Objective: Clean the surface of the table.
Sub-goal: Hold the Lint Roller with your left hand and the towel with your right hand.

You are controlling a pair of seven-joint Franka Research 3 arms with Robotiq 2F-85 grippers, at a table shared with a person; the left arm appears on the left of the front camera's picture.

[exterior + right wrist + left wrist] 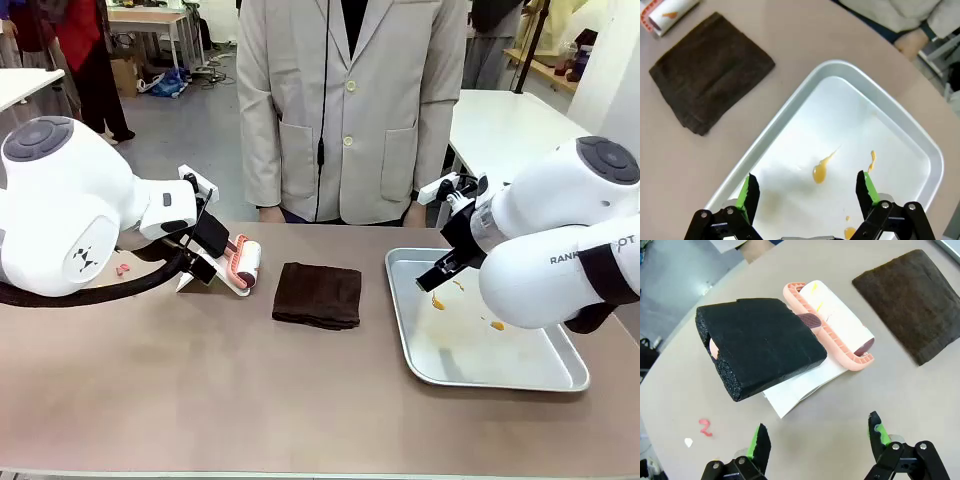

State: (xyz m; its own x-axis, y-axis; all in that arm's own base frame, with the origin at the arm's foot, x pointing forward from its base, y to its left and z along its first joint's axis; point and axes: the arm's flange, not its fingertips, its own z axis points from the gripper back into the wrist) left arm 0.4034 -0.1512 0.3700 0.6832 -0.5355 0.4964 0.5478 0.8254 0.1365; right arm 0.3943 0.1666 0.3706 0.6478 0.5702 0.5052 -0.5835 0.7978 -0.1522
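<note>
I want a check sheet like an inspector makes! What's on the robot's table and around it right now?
Surface: brownish table, pink scrap and white crumb near its left end.
Job's things: folded brown cloth mid-table; lint roller, black foam handle, lying on a white stand.
Clutter: metal tray on the right, orange drips inside.
Grippers: left gripper open above the roller's handle; right gripper open above the tray.
Cables: black cable along the left arm.
Surroundings: person in pale coat across the table; white table behind.
</note>
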